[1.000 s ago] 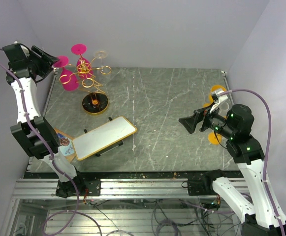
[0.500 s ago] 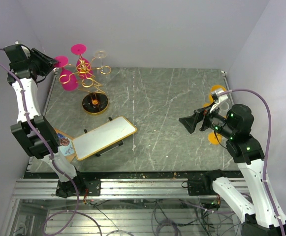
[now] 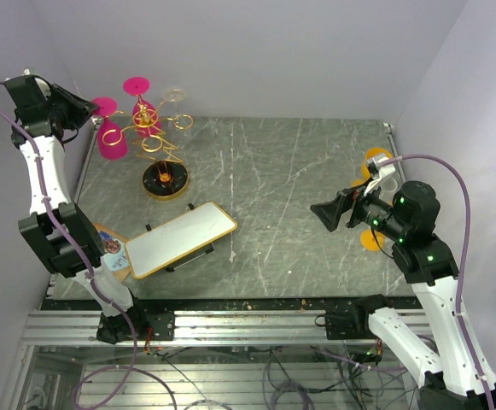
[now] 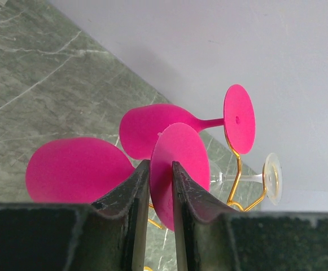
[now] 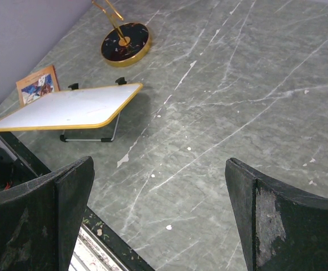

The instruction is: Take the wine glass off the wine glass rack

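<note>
Now left fingers (image 4: pixel 128 195) pinch the wine glass (image 4: pixel 182 151) foot-up, bowl-down; right fingers (image 5: pixel 73 197) spread wide.

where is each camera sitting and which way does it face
top camera: above and behind the bases, looking down at the table; left arm shows whole, right arm's elbow is cut off by the bottom edge, the left gripper at the rack.
left wrist: faces the back wall along its fingers, pinching a pink glass's foot.
right wrist: tilted down at the table and whiteboard; open fingers of the right gripper frame the bottom corners.
shared: top and right wrist both show the whiteboard and the rack's base.
</note>
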`<move>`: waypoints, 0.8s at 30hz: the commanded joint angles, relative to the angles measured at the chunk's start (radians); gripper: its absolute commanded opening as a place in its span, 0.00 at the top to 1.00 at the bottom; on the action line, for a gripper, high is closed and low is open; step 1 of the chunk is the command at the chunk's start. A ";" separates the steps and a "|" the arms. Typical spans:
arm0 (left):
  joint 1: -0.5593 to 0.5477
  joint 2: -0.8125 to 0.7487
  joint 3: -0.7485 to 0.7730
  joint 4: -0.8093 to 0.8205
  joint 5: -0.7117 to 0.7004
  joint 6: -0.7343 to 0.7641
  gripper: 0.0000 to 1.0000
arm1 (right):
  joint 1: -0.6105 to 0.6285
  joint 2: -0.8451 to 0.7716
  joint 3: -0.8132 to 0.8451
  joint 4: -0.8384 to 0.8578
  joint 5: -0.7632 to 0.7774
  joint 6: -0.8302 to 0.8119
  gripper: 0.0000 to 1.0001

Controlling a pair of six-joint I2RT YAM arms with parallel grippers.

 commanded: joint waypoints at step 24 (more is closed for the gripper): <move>-0.006 -0.041 0.043 0.036 0.103 -0.093 0.93 | 0.004 -0.028 -0.016 0.026 0.020 0.003 0.00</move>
